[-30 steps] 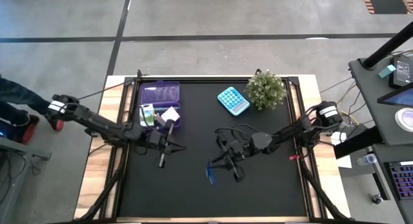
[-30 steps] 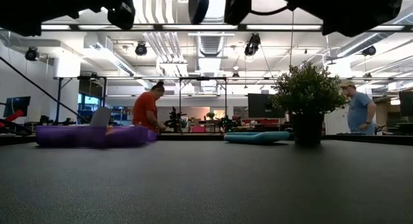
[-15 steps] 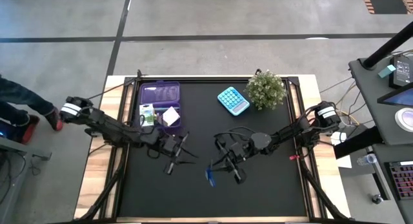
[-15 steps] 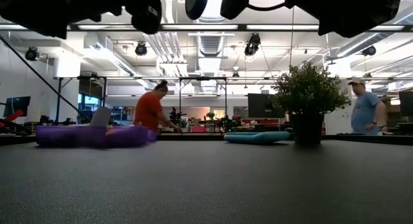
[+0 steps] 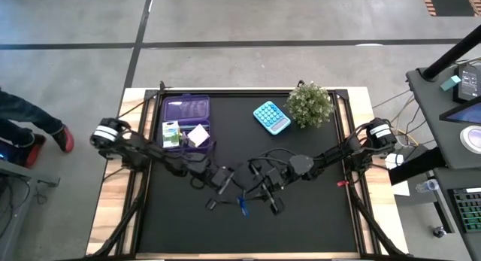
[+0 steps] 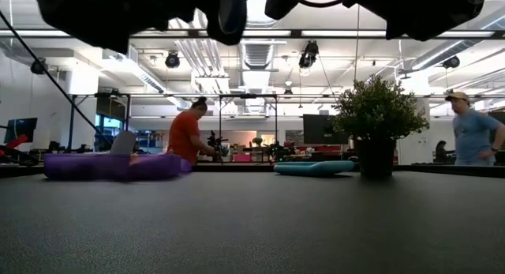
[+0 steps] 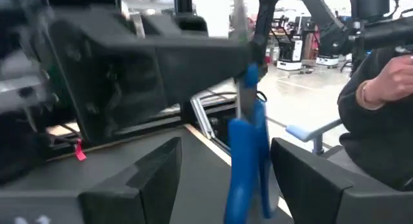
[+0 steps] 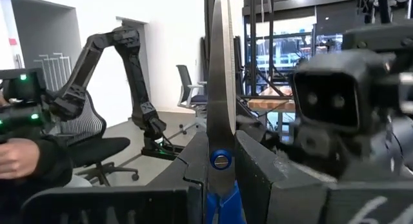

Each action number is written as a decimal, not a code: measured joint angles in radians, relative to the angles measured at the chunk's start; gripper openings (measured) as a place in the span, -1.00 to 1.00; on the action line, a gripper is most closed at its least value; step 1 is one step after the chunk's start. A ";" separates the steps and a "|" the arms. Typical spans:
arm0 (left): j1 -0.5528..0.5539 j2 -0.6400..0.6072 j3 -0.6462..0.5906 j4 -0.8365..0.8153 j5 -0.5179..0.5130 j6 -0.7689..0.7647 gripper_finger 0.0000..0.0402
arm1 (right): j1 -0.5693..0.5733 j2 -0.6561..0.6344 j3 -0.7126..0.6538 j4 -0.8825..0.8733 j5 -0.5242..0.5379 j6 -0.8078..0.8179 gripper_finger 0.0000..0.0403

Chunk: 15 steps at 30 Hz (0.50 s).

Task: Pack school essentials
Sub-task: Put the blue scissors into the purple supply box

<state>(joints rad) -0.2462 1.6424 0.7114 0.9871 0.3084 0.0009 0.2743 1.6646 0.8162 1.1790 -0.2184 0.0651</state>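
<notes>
Black table (image 5: pixel 301 223) mostly bare at front. Purple case (image 5: pixel 186 118) at back-left edge, plant (image 5: pixel 309 103) back right. Mid-table, right gripper (image 5: pixel 259 195) clamps scissors (image 5: pixel 243 204), blades up, blue handles down. Left gripper (image 5: pixel 218 192), fingers spread, just beside scissors, handles between its fingers (image 7: pixel 155 179) in the wrist view.

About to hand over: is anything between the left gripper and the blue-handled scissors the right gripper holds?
Nothing visible. The blue-handled scissors hang from the right gripper directly ahead of the open left gripper, with only bare black table mat beneath them.
</notes>
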 joint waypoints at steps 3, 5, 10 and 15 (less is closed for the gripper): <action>0.012 0.045 0.030 -0.002 0.081 -0.019 0.10 | 0.000 0.000 0.000 0.000 0.000 -0.019 -0.79; 0.016 0.066 0.042 -0.002 0.137 -0.021 0.10 | 0.000 0.000 0.000 0.000 0.000 -0.030 -0.79; 0.028 0.078 0.035 -0.002 0.166 -0.021 -0.01 | 0.000 0.000 0.000 -0.014 0.000 -0.052 -0.79; 0.045 0.074 0.021 -0.006 0.167 -0.021 -0.36 | 0.000 0.000 0.000 -0.023 0.000 -0.066 -0.77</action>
<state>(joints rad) -0.2012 1.7160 0.7326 0.9811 0.4756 -0.0200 0.2745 1.6646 0.8162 1.1561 -0.2180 -0.0012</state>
